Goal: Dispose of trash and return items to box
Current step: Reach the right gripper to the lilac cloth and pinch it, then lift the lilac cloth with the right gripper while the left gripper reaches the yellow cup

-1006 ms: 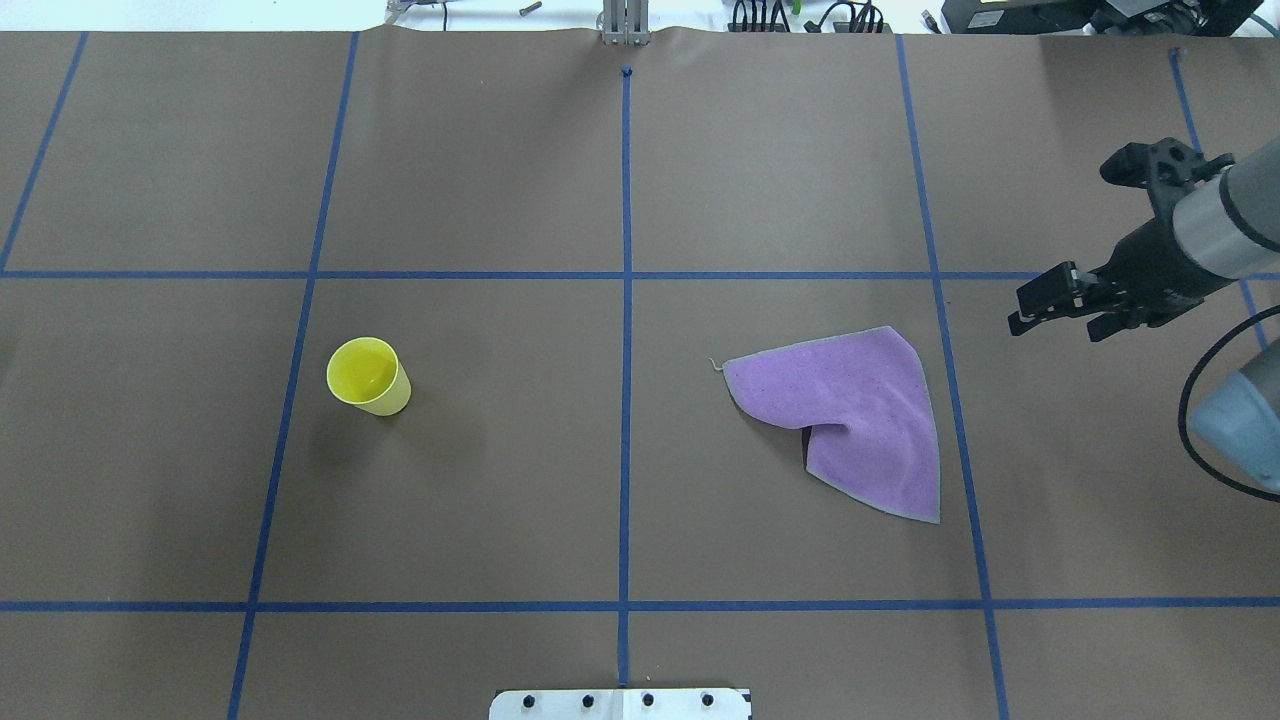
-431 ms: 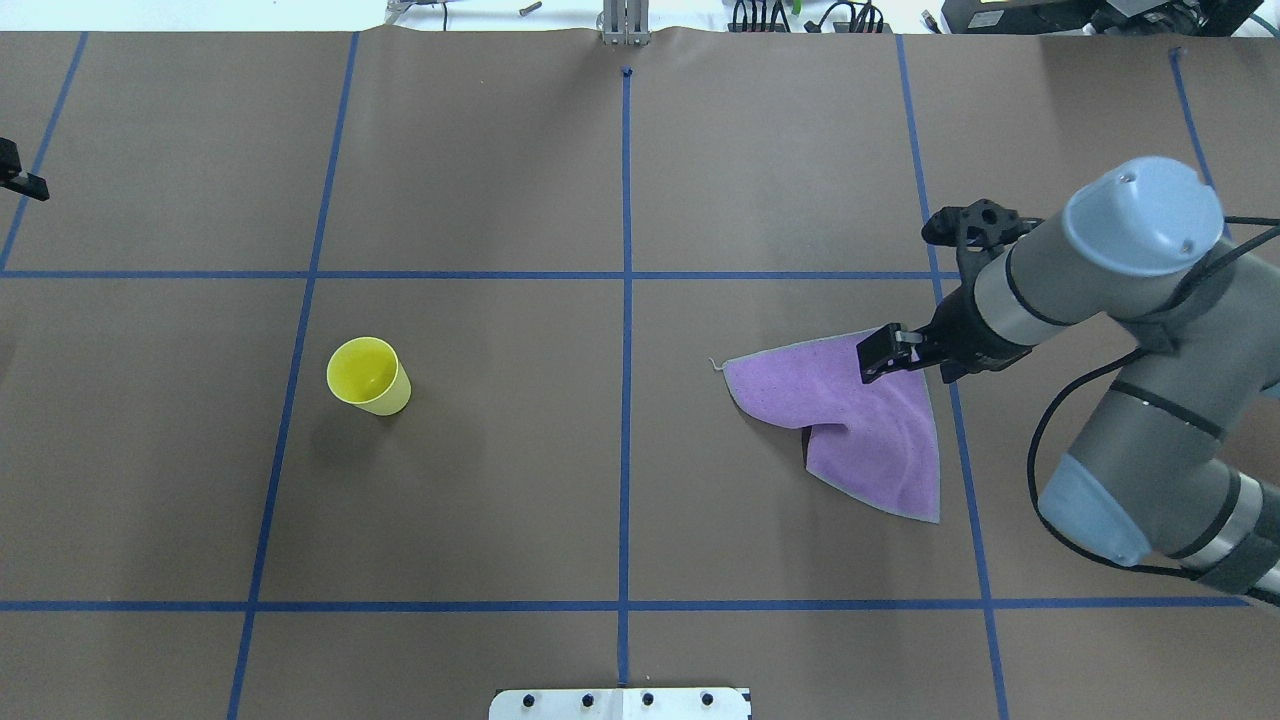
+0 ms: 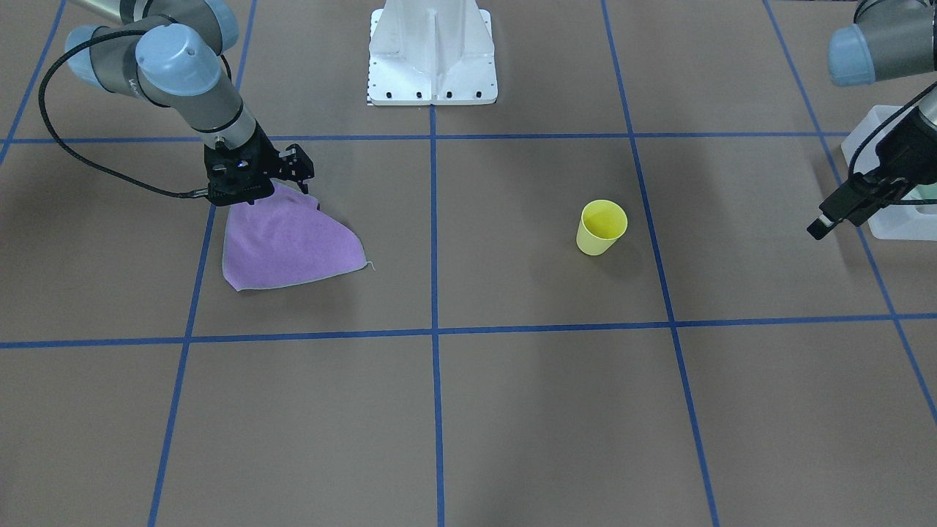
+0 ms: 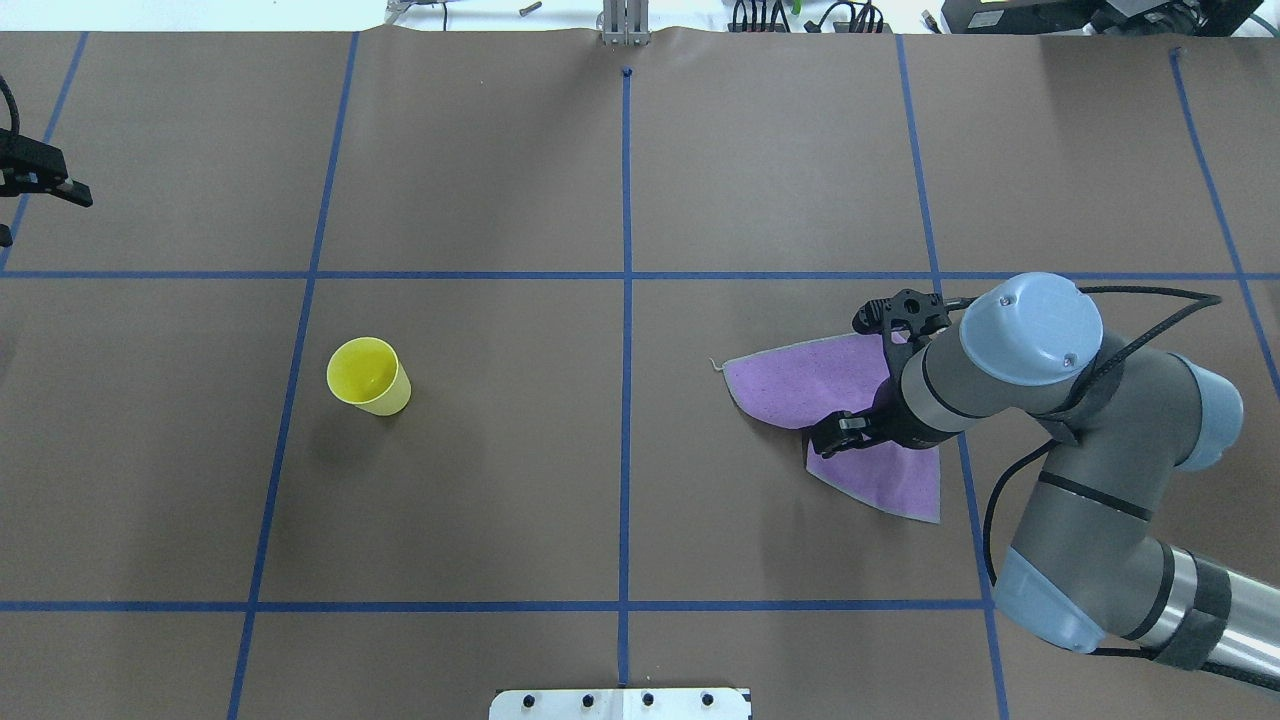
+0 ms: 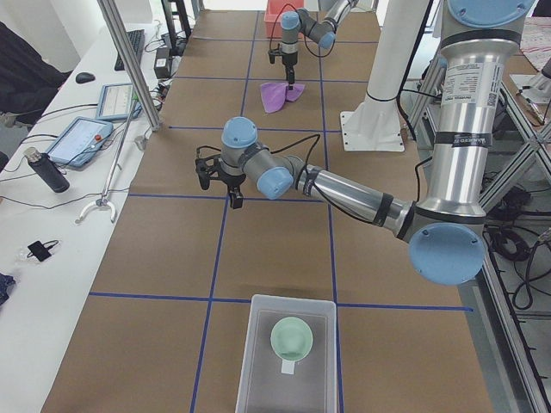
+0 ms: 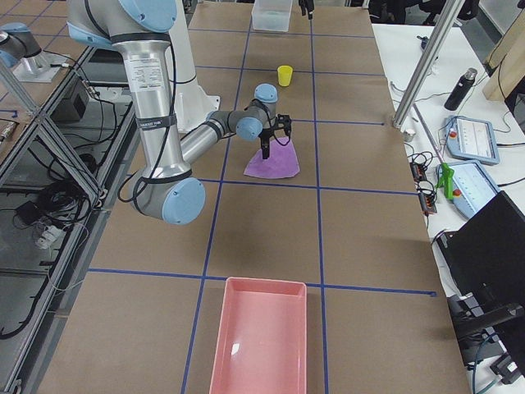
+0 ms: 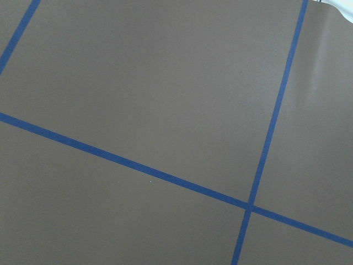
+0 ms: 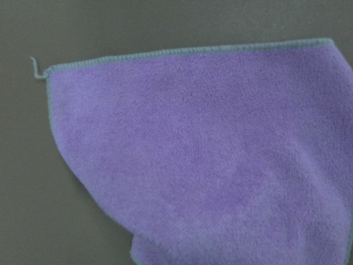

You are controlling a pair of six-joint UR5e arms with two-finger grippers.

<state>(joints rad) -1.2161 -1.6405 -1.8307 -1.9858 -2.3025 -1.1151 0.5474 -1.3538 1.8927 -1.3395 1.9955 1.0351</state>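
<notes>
The yellow cup [image 4: 368,376] stands upright on the left half of the table, right of centre in the front view [image 3: 602,227]. The mint-green bowl [image 5: 292,338] sits inside the frosted white box [image 5: 258,370] at the table's left end. A purple cloth [image 4: 790,380] lies flat on the right half. My right gripper [image 4: 845,432] points down just over the cloth's near edge, open and empty; its wrist view is filled by the cloth [image 8: 193,154]. My left gripper [image 3: 853,201] hangs open and empty between the box [image 3: 904,223] and the cup, well apart from the cup.
A pink tray [image 6: 258,345] lies at the table's right end. The white robot base [image 3: 432,51] stands at the middle of the robot's edge. Blue tape lines grid the brown table. The left wrist view shows only bare table.
My right arm has swung in from the right edge and come down over the purple cloth. My left gripper has come into view at the left edge and moved a little right.
</notes>
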